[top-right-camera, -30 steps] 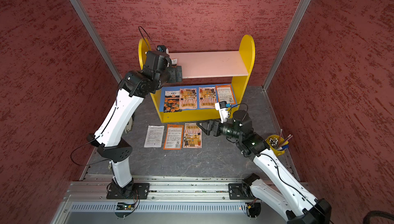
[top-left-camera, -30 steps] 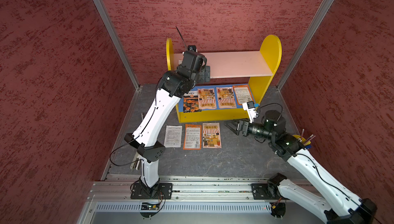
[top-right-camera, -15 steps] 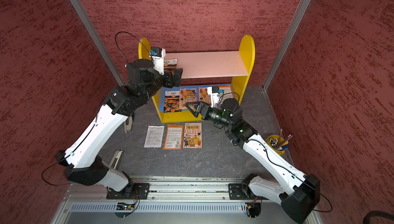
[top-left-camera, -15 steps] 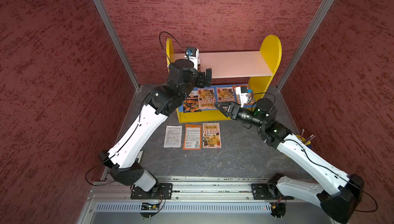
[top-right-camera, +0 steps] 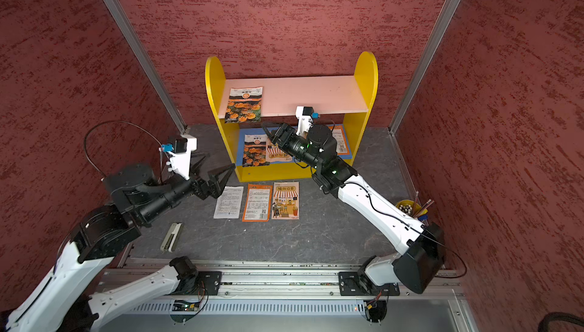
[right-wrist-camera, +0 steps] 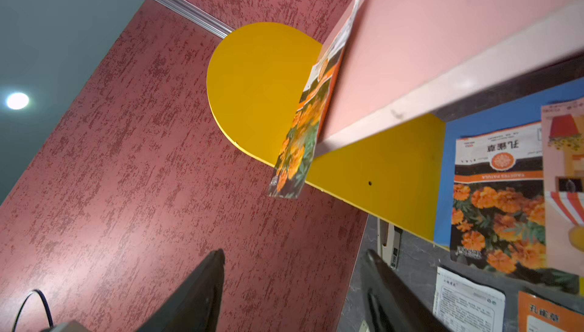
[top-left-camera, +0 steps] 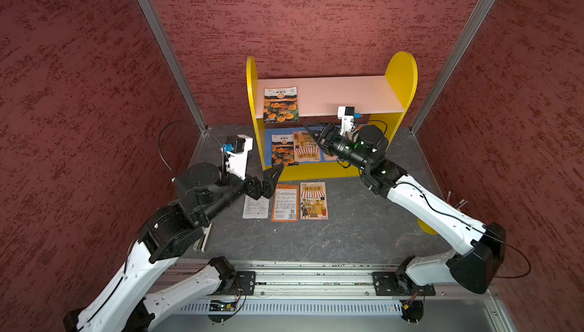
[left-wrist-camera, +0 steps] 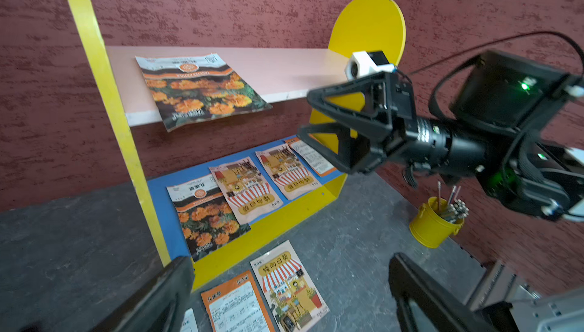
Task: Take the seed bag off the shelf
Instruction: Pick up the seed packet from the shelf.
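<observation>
In both top views your left gripper (top-right-camera: 220, 160) has backed off the small two-tier shelf with yellow round-topped sides (top-left-camera: 401, 74) to left of centre, jaws wide and empty, while your right gripper (top-left-camera: 309, 131) has risen to the shelf front; the flat marigold-printed seed bag (top-left-camera: 280, 104) lies on the pale pink upper board (top-left-camera: 347, 96), its near edge overhanging. In the left wrist view the right jaws stand apart on nothing, right of that overhang; in the right wrist view the hanging edge sits mid-frame beyond the parted fingers (right-wrist-camera: 199, 286), so you likely pinch it next.
</observation>
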